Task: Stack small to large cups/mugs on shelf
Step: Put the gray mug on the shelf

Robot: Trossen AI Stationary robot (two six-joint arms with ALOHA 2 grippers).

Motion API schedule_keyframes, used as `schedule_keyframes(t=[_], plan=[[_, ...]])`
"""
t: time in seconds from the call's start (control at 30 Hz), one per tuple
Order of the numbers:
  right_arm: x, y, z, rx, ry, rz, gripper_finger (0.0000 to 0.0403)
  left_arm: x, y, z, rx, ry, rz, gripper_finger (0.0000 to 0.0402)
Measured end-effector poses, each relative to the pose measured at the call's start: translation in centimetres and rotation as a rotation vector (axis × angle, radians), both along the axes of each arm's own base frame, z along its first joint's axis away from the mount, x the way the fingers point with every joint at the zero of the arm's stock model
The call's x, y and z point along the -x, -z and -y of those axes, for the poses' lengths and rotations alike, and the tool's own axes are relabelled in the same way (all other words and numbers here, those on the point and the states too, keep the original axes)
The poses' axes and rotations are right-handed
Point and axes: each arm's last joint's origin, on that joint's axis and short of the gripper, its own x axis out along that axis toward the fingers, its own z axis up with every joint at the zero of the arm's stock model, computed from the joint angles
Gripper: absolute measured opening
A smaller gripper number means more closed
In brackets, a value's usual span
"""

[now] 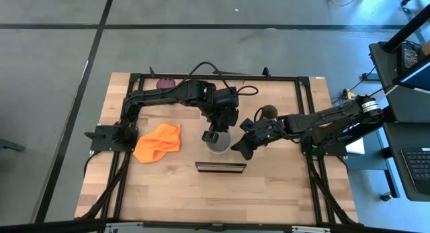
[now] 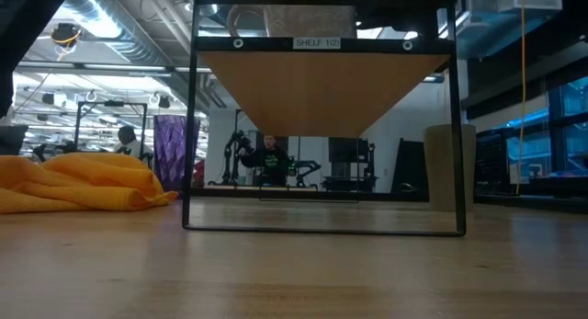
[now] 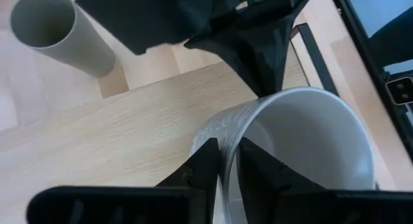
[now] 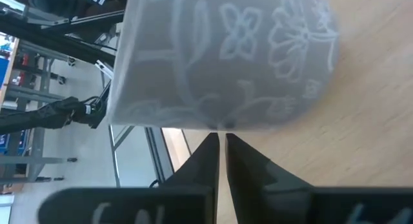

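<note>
The grey mug (image 1: 220, 144), with a white flower pattern, is at the table's middle, above the shelf's plank. My left gripper (image 1: 213, 133) is shut on its rim. My right gripper (image 1: 240, 148) is shut, with its tips at the mug's outer wall (image 4: 219, 62). The olive-green cup (image 1: 269, 112) stands upright on the table to the far right of the mug, and also shows in the left wrist view (image 3: 58, 33). The purple tumbler (image 1: 164, 82) stands at the table's far edge. The mug's handle and my left gripper are hidden in the low view. My left gripper pinches the mug's wall at the rim (image 3: 226, 153), one finger inside the mug and one outside. The fingers come from above and from the table's left. Whether the mug's base is on the plank I cannot tell. My right gripper's shut fingertips (image 4: 210, 146) stand against the mug's outer wall (image 4: 222, 117), coming slanted down from the table's right. The tips seem to touch the wall, but I cannot tell for sure.
An orange cloth (image 1: 158, 142) lies crumpled on the table to the left of the mug, and also shows in the low view (image 2: 78, 181). The shelf's plank (image 2: 322, 80) sits raised on a dark frame near the table's middle. A black frame runs around the table's edges.
</note>
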Motion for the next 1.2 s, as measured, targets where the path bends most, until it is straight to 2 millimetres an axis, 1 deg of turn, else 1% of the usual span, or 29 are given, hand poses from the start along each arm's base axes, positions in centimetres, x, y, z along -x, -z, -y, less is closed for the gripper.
schedule_keyframes(t=[0.27, 0.4, 0.57, 0.67, 0.87, 1.07, 1.2], plan=[[0.9, -0.7, 0.2, 0.003, 0.0, -0.005, 0.0029, -0.3, 1.6, -0.1, -0.008, -0.003, -0.045, 0.0051], [1.2, -1.0, 0.2, 0.004, 0.0, -0.001, 0.0029, -0.5, 1.6, -0.3, -0.006, -0.004, -0.02, 0.0051], [1.3, -0.8, 0.6, 0.012, 0.007, -0.024, 0.0029, -0.9, 1.4, -0.3, -0.008, -0.004, 0.024, 0.0052], [1.3, -0.6, 1.0, 0.026, 0.012, -0.045, 0.0029, -0.8, 1.4, -0.3, -0.003, -0.001, 0.016, 0.0052], [1.5, -1.0, 1.9, 0.04, 0.014, -0.03, 0.0029, -0.8, 1.4, -0.2, 0.032, 0.019, 0.014, 0.0048], [2.0, -1.6, 3.3, 0.069, 0.044, -0.017, 0.0029, -0.8, 1.4, -0.1, 0.044, 0.026, 0.017, 0.004], [2.4, -2.0, 4.4, 0.1, 0.067, -0.008, 0.0029, -1.0, 1.3, -0.1, 0.041, 0.027, 0.039, 0.0043]])
